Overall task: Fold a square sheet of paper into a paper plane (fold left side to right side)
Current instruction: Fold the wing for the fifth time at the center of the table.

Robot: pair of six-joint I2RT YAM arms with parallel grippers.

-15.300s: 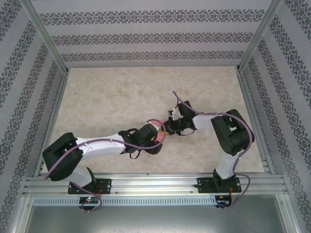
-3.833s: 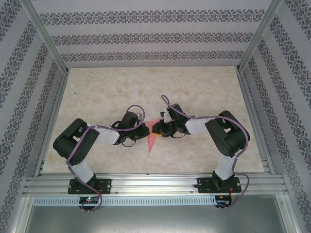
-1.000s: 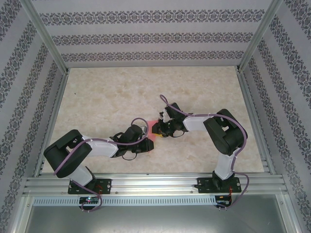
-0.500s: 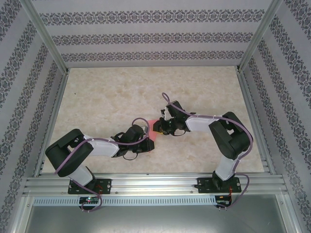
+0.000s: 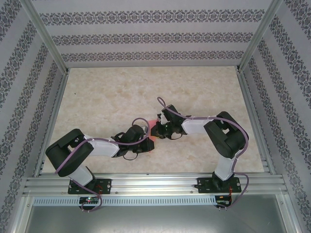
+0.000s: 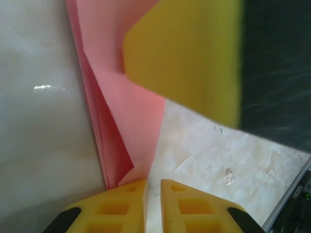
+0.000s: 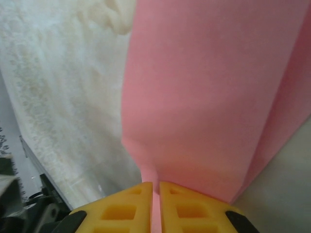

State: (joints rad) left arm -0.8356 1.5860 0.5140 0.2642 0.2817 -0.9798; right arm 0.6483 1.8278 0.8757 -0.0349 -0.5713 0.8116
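Left arm: the shoulder is raised over the near-left base, and the forearm is stretched low and rightward toward the middle. Left gripper: the jaws are drawn together to a thin slit; whether anything is caught between them cannot be determined. Right arm: the elbow is folded high above the near-right base, and the forearm is reached leftward. Right gripper: the jaws are closed on an edge of the pink paper, which is pinched between the yellow fingertips. The two grippers are set tip to tip, just beside each other.
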